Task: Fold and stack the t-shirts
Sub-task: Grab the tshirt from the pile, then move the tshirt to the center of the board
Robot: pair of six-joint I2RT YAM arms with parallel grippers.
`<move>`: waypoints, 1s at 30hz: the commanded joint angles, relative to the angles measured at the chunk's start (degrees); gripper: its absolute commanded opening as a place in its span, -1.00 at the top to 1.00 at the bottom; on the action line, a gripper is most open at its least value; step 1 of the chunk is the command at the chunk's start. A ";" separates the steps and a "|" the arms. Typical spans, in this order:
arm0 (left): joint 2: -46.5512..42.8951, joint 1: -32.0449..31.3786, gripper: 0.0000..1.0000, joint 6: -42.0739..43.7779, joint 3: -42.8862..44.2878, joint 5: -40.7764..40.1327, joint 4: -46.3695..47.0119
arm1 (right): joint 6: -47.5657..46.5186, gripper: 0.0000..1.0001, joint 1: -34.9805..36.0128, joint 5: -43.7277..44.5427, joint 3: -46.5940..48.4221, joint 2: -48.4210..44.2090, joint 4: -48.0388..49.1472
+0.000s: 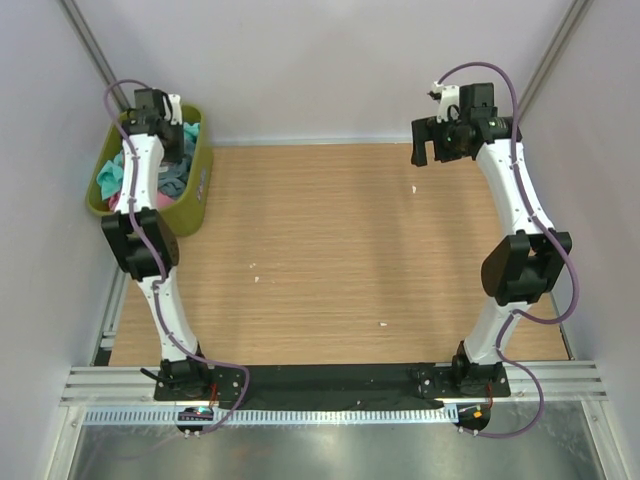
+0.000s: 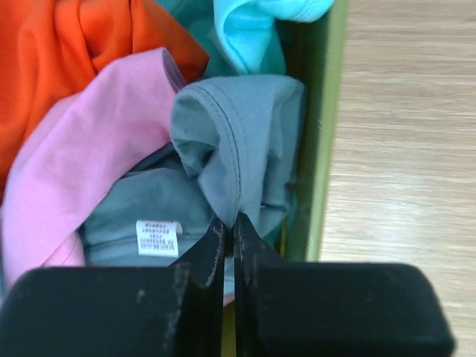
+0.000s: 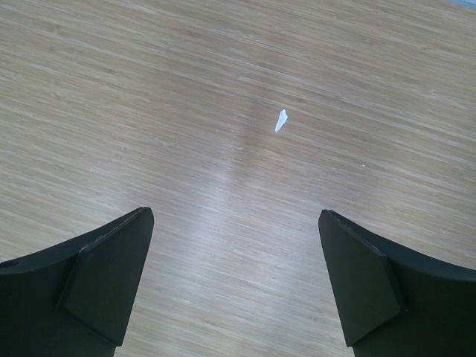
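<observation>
Cloth of slate-blue t-shirt (image 2: 242, 141) pinched in left gripper (image 2: 232, 223) — right gripper (image 3: 234, 216) spread wide.

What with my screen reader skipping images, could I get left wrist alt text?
The left claw is shut on a fold of the slate-blue t-shirt in the olive-green bin, beside a pink shirt, an orange-red shirt and a turquoise shirt.

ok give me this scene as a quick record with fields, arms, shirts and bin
left gripper: shut on a fold of the blue shirt, inside the bin
right gripper: open, above the table, holding nothing
other shirts in bin: pink shirt, orange shirt, turquoise shirt
shirts on table: none yet
stray item: white scrap on the table
</observation>
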 commanded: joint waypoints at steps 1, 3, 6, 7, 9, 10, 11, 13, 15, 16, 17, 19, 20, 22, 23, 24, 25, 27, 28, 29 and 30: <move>-10.36 0.23 1.00 -0.54 3.98 3.85 1.36 | -0.99 -0.99 1.01 2.01 2.13 -0.86 1.04; -14.31 0.23 1.00 -0.27 5.73 6.57 1.71 | -1.08 -1.00 1.37 3.15 3.28 -0.77 1.31; -19.14 0.23 1.00 -1.49 7.67 12.10 3.98 | -1.16 -1.00 1.89 5.43 3.63 -1.12 2.01; -20.56 0.06 1.00 -2.20 7.77 13.77 4.95 | -1.25 -0.99 2.07 6.14 3.55 -1.21 2.10; -22.85 -0.99 1.00 -3.78 7.94 19.46 7.06 | -1.34 -0.99 2.07 7.54 2.67 -1.56 2.71; -24.77 -1.78 1.00 -4.92 8.46 20.98 8.73 | -1.34 -1.00 2.07 9.12 2.41 -2.08 2.97; -25.31 -2.75 1.00 -5.80 8.99 22.47 9.35 | -1.43 -1.00 2.07 9.65 1.97 -2.17 3.15; -26.11 -7.22 1.00 -5.90 10.83 26.35 8.84 | -1.69 -0.99 2.07 10.27 1.88 -2.52 3.42; -27.60 -13.88 1.00 -5.03 13.38 26.45 8.22 | -1.87 -0.99 2.16 10.19 1.88 -3.31 3.42; -27.61 -16.18 1.00 -5.02 13.39 26.10 8.13 | -1.87 -0.99 2.07 10.19 1.88 -3.32 3.42; -28.39 -18.38 1.00 -4.93 14.17 25.48 8.22 | -1.95 -1.00 2.07 10.19 1.88 -3.66 3.33; -28.83 -24.80 1.00 -5.19 14.79 23.91 8.30 | -2.04 -0.99 2.07 10.27 1.53 -4.28 3.33; -29.18 -26.64 1.00 -6.41 14.88 23.81 8.39 | -2.22 -1.00 2.16 10.45 1.18 -4.63 3.42; -30.06 -31.92 1.00 -6.86 13.75 23.72 8.57 | -2.57 -0.99 2.07 10.80 0.47 -5.95 3.33; -30.41 -33.50 0.94 -6.87 12.70 23.02 8.57 | -2.66 -0.99 1.98 10.98 -0.58 -6.39 3.50; -31.29 -35.78 0.59 -6.87 9.56 22.41 8.39 | -2.83 -0.99 2.07 11.50 -1.11 -7.26 3.50; -31.47 -36.41 -0.28 -7.04 8.13 21.88 8.48 | -2.92 -0.99 2.07 11.77 -1.64 -7.71 3.59; -31.91 -36.68 -0.70 -6.87 4.27 18.99 8.13 | -3.01 -1.00 2.07 11.77 -3.31 -8.85 3.86; -31.91 -36.68 -0.77 -6.26 2.68 16.88 7.87 | -3.10 -1.00 2.07 13.60 -3.66 -9.38 3.94; -32.09 -36.68 -0.78 -4.77 1.28 14.51 7.34 | -3.18 -0.99 2.07 13.44 -4.36 -9.90 3.77; -32.35 -36.77 -0.80 -2.75 -0.30 9.79 6.29 | -3.53 -0.99 1.98 12.92 -4.54 -10.34 2.99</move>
